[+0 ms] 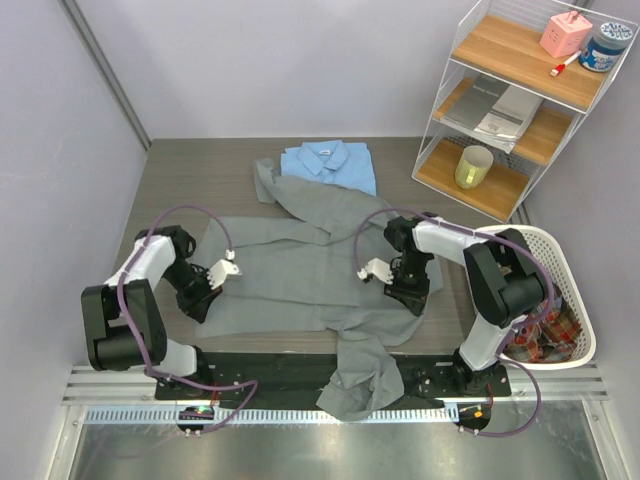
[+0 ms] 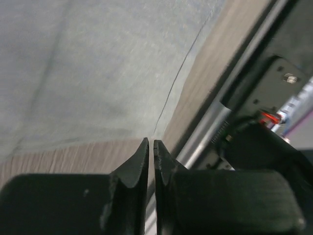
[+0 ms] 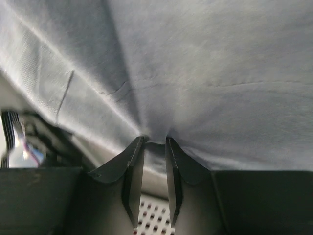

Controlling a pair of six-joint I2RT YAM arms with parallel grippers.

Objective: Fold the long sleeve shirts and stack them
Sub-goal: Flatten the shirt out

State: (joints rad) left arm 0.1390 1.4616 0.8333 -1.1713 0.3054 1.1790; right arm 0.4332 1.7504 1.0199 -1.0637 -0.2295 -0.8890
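Right fingers (image 3: 132,166) are part open at the grey shirt (image 1: 290,275); left fingers (image 2: 137,169) pressed together, hem at their tips, hold unclear, so cloth may slip free, skewing the fold.

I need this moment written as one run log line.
grey shirt: spread open | left gripper: shut above its corner | right gripper: part open at its cloth | light blue shirt: folded, far side
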